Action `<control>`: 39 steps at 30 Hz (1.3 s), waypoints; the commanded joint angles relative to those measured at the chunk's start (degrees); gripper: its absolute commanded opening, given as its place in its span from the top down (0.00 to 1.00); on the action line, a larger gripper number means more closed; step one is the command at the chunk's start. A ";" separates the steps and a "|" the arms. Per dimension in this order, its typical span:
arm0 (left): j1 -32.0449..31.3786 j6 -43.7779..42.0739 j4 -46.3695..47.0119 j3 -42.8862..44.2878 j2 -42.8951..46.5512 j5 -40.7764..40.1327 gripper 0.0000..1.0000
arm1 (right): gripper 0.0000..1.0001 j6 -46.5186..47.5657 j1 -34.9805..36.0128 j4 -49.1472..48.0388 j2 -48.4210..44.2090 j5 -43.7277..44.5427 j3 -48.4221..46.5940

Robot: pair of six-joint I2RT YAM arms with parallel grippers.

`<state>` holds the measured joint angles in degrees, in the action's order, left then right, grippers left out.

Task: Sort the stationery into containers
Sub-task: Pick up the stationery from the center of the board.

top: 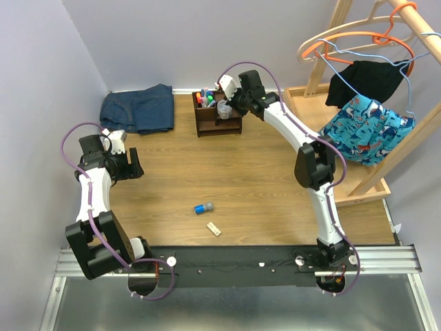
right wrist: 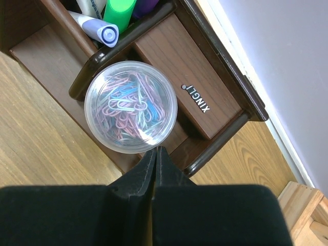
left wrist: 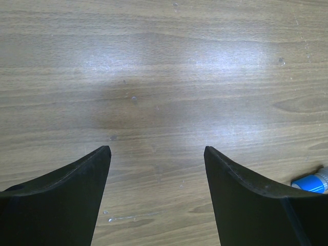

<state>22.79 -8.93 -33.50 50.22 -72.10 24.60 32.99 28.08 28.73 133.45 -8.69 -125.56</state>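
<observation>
Right tool (right wrist: 155,151) pinched shut just beside the clear paper-clip tub (right wrist: 130,106) over the desk organiser (right wrist: 205,110); left tool (left wrist: 156,148) spread wide above bench (left wrist: 154,61), well apart from organiser.

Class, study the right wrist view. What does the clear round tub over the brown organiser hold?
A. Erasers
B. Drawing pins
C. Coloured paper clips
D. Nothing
C: through the clear round tub you can see a heap of looped wire paper clips in pink, blue and green.
</observation>
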 commanded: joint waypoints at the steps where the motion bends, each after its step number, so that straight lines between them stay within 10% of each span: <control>1: 0.51 -0.30 0.36 0.14 0.64 -0.52 0.17 | 0.91 -0.65 0.31 -0.69 -0.03 0.42 0.31; 5: 0.42 -0.21 -0.16 0.67 0.90 -0.87 0.17 | 0.87 -1.96 0.05 -1.74 -3.44 7.60 4.60; 10: 0.42 -1.00 -0.17 1.99 1.34 0.27 0.17 | 0.39 -2.76 -0.48 -1.31 -17.14 7.38 21.00; 23: 0.33 -5.05 -1.13 5.86 1.25 0.98 0.15 | 0.29 9.97 13.74 15.46 -29.49 -4.06 36.79; 39: 6.65 -13.65 -9.65 8.67 6.35 -0.96 0.13 | 0.39 10.68 39.05 47.80 7.17 5.85 -10.14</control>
<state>26.59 -16.97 -39.07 57.65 -68.71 23.27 42.85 60.69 64.93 136.94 -8.73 -127.15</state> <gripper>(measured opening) 0.862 0.606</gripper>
